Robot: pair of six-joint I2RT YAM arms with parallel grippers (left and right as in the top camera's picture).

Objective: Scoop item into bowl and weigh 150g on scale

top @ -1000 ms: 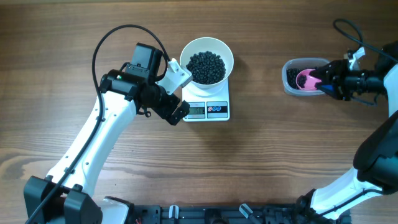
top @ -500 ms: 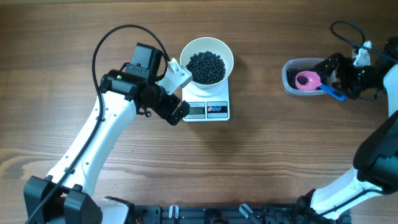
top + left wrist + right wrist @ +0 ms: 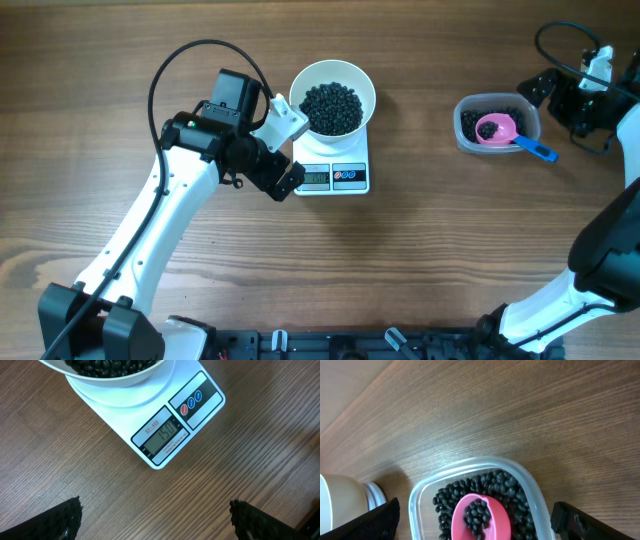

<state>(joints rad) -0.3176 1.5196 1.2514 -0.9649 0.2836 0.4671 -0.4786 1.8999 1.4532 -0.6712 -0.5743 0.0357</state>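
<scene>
Wood-grain tabletop [image 3: 450, 250] carries everything, with both arms rising from its near edge. Around the middle of its width, toward the far edge, stands the scale [image 3: 333, 177], a small white rectangle with its front panel facing the near edge. In the left wrist view its grey display [image 3: 165, 435] reads 150, and the three round buttons [image 3: 191, 402], one red and two blue, sit just beside it. The bowl [image 3: 333, 70] rests on the scale's platform, white and round, covering most of the rear part of the scale. A heap of beans [image 3: 331, 108], small, black and glossy, lies inside it.

Close to the right edge, well apart from the scale, sits a clear plastic tub [image 3: 460, 125] with more of the same beans across its bottom. A pink scoop [image 3: 495, 129] lies in the tub with a few beans in its cup; its blue handle [image 3: 535, 149] sticks out over the tub's rim toward the right edge.

Just beside the scale's left side hovers the left end effector [image 3: 296, 152], its fingers spread wide with only bare wood between them. Beyond the tub, by the right edge, the right end effector [image 3: 480, 527] is likewise wide open and grips nothing, its fingers clear of the scoop.
</scene>
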